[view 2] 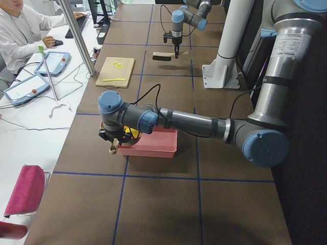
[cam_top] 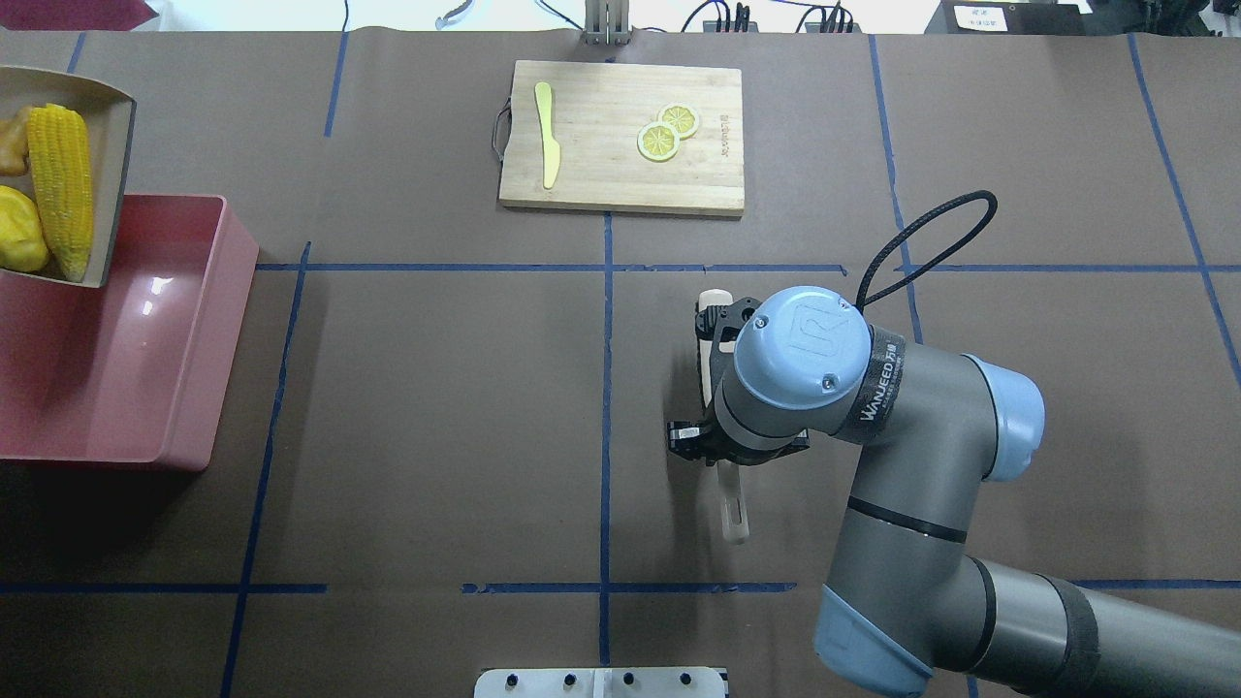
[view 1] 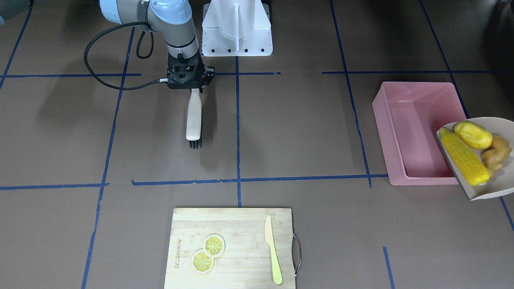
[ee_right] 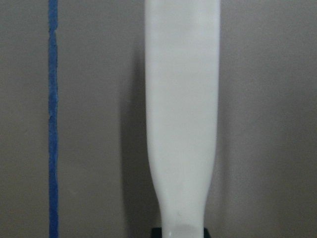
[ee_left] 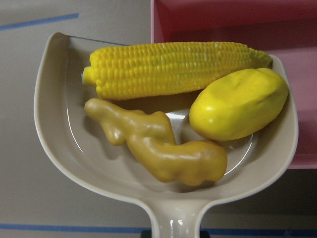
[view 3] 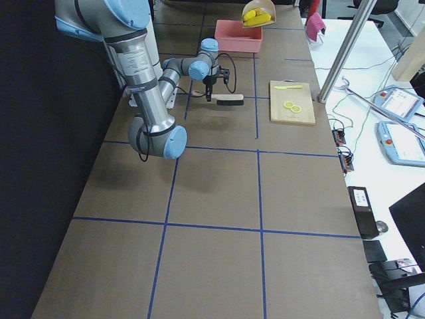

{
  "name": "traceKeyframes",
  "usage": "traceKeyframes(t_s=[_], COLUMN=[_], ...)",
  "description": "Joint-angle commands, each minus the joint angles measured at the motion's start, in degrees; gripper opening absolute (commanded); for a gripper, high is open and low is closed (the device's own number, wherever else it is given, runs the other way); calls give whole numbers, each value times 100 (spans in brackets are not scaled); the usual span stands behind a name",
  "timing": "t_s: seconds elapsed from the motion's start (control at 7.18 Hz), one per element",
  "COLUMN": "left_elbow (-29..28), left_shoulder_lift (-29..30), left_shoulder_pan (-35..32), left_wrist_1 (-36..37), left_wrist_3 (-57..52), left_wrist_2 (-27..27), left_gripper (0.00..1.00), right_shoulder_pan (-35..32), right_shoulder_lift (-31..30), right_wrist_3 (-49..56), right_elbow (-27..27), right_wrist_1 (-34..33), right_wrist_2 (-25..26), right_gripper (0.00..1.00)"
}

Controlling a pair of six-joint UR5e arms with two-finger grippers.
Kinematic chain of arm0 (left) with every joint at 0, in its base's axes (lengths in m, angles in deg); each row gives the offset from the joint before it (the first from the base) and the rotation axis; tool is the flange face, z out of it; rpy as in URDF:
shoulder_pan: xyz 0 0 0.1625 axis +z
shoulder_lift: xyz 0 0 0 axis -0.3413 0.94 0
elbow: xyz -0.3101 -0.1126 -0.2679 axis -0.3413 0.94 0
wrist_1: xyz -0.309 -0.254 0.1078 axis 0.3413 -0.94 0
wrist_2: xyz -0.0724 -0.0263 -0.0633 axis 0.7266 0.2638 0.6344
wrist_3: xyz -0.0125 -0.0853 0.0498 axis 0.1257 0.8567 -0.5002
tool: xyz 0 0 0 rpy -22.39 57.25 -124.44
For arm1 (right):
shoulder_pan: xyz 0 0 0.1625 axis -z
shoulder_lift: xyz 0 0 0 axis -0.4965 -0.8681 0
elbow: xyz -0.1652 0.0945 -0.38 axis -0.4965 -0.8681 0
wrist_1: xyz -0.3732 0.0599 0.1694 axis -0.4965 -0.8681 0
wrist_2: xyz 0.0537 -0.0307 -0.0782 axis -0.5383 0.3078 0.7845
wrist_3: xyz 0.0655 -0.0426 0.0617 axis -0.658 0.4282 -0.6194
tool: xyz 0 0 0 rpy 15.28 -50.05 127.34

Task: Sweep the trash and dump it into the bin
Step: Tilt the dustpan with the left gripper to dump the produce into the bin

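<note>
The beige dustpan [view 1: 498,185] is held in the air, tilted over the near corner of the pink bin [view 1: 383,128]. In it lie the corn cob [view 1: 464,156], the yellow oval lump [view 1: 473,135] and the ginger root [view 1: 497,154]. The left wrist view shows all three in the pan [ee_left: 54,129], with the bin [ee_left: 223,20] beyond. My left gripper [view 2: 113,139] is shut on the dustpan handle. My right gripper [view 1: 192,86] is shut on a cream brush [view 1: 193,120] with black bristles, held low over the table's middle.
A wooden cutting board [view 1: 241,224] with two lemon slices [view 1: 209,251] and a pale yellow knife [view 1: 272,249] lies at the table's edge. The white robot base [view 1: 237,28] stands behind the brush. Blue tape lines cross the brown table.
</note>
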State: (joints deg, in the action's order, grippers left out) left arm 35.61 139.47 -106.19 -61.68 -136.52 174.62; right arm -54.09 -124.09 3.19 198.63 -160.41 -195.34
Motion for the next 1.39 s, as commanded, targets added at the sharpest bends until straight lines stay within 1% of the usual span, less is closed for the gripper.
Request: traceKeyframes(t_s=[0.0, 0.14, 0.28, 0.42, 0.7, 0.84, 0.97, 1.25], left_elbow=[575, 1048, 1288, 1360, 1352, 1326, 1265, 1343], left_shoulder_lift=[-90, -98, -116, -221, -222, -222, -213, -152], left_shoulder_pan=[45, 10, 10, 10, 19, 36, 36, 36], left_wrist_1=[657, 1340, 1678, 1681, 1690, 1699, 1690, 1541], left_wrist_3=[-247, -710, -863, -864, -864, -795, -655, 641], left_wrist_2=[-848, -1253, -1639, -1643, -1635, -1574, -1382, -1064], left_gripper=[0, 0, 0, 0, 0, 0, 0, 0], right_shoulder_pan=[7, 15, 16, 16, 16, 16, 16, 16], right_shoulder_lift=[4, 4, 13, 4, 4, 4, 4, 13], right_wrist_3=[-1, -1, -1, -1, 8, -1, -1, -1], right_elbow=[-4, -4, -4, -13, -13, -13, -13, -13], right_wrist_1=[0, 0, 0, 0, 0, 0, 0, 0], right_wrist_2=[-1, -1, -1, -1, -1, -1, -1, -1], right_gripper=[0, 0, 0, 0, 0, 0, 0, 0])
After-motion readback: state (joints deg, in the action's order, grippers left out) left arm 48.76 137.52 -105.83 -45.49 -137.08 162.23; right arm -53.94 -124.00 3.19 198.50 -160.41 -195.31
